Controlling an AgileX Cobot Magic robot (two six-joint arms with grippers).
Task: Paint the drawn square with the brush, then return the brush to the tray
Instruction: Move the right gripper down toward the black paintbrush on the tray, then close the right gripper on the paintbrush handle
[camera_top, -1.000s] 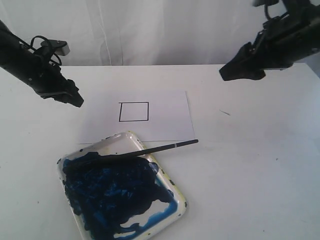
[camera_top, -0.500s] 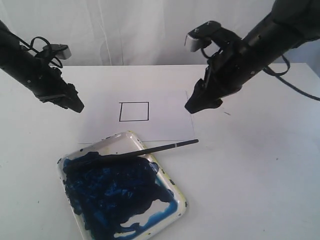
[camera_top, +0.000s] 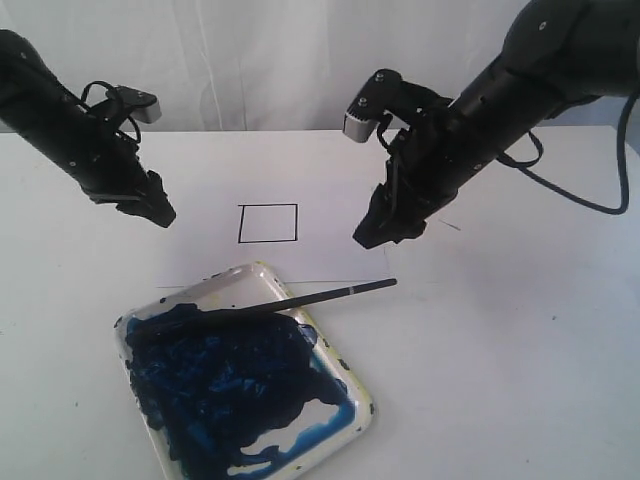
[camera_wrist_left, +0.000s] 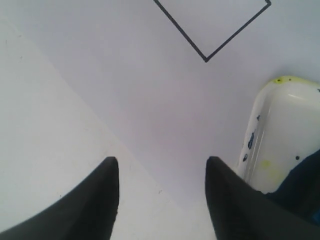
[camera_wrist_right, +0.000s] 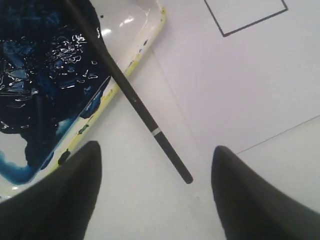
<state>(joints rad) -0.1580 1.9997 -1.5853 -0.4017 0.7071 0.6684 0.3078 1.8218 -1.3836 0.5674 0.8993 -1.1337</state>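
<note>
The drawn square (camera_top: 268, 223) is plain white inside, on a white sheet (camera_top: 330, 240) in the exterior view; two corners of the drawn square (camera_wrist_left: 206, 59) show in the left wrist view. The brush (camera_top: 300, 300) lies with its tip in the tray (camera_top: 345, 425), which is smeared with dark blue paint, and its handle sticking out over the table. My right gripper (camera_top: 378, 236) hangs open just above the handle end of the brush (camera_wrist_right: 172, 160). My left gripper (camera_top: 158, 212) is open over the sheet's left edge, beside the tray (camera_wrist_left: 280, 130).
A white table (camera_top: 500, 350) carries everything, with a white curtain behind. A short dark mark (camera_top: 450, 225) lies on the table right of the sheet. The right arm's cable (camera_top: 600, 190) loops above the table at right.
My right arm has swung down and left from the upper right corner to just above the brush handle's end. The left arm shifted slightly. The brush has not moved.
</note>
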